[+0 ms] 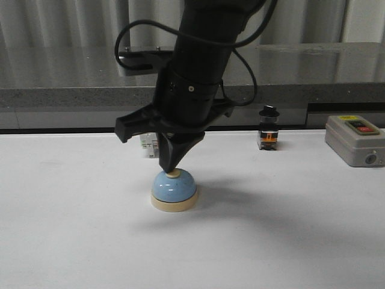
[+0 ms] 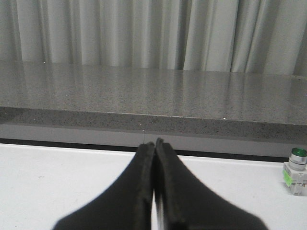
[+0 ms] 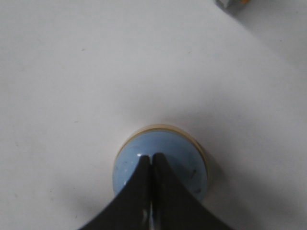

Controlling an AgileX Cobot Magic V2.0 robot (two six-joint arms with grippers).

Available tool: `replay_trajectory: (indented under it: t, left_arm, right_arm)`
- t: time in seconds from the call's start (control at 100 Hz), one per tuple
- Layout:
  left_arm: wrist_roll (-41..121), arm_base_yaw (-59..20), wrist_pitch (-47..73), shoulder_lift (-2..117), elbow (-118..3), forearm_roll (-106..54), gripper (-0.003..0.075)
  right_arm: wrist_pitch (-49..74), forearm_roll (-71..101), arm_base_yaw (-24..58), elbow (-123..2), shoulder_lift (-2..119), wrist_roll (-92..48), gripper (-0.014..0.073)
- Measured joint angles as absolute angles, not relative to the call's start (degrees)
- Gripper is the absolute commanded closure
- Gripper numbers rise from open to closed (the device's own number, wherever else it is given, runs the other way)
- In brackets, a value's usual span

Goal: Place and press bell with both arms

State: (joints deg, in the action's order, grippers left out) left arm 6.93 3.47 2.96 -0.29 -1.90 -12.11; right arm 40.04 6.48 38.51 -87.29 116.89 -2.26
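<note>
On my front feed, going left to right: the white surface [image 1: 72, 241] is bare on the left side. A bit left of the middle sits the bell [image 1: 174, 190], upright on its cream base. One big black arm [image 1: 195, 66] comes down over it, and the right gripper [image 1: 170, 167] has its fingers pinched together into a point, tip touching the cream button on top of the dome. In the right wrist cam the same right gripper [image 3: 152, 160] sits closed over the blue dome, nothing held between the fingers.

Behind the arm there's a small white switch [image 1: 148, 146], mostly hidden. Further right a black-topped switch [image 1: 267, 129] stands near the back edge, then a grey box [image 1: 355, 139] with a red button at the far right.

The left gripper [image 2: 155, 143] only shows up in its own wrist cam: fingers closed tight, empty, pointing at the grey ledge, with a green-capped switch [image 2: 296, 171] off to the side.
</note>
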Motion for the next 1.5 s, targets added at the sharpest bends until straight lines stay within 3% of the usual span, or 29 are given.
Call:
replay_trajectory:
  t: [0.24,0.63,1.1,1.5]
  left_arm:
    - [6.93,3.47,2.96,-0.29,-1.9,-12.2,0.0739]
    - [6.93,3.47,2.96,-0.29,-1.9,-12.2,0.0739]
    - [6.93,3.47,2.96,-0.29,-1.9,-12.2,0.0739]
    - [6.93,3.47,2.96,-0.29,-1.9,-12.2,0.0739]
  right_arm:
    - [41.38,5.61,38.51,-88.43,117.21,-2.3,0.0659]
    - [45.62,5.4,33.39,-85.74,103.19,-2.3,0.0659]
    - [41.06,5.2,15.82,-58.27,79.48,3.62,0.0662]
    - [35.16,5.2,3.17,-36.3,52.53,5.68,0.0662]
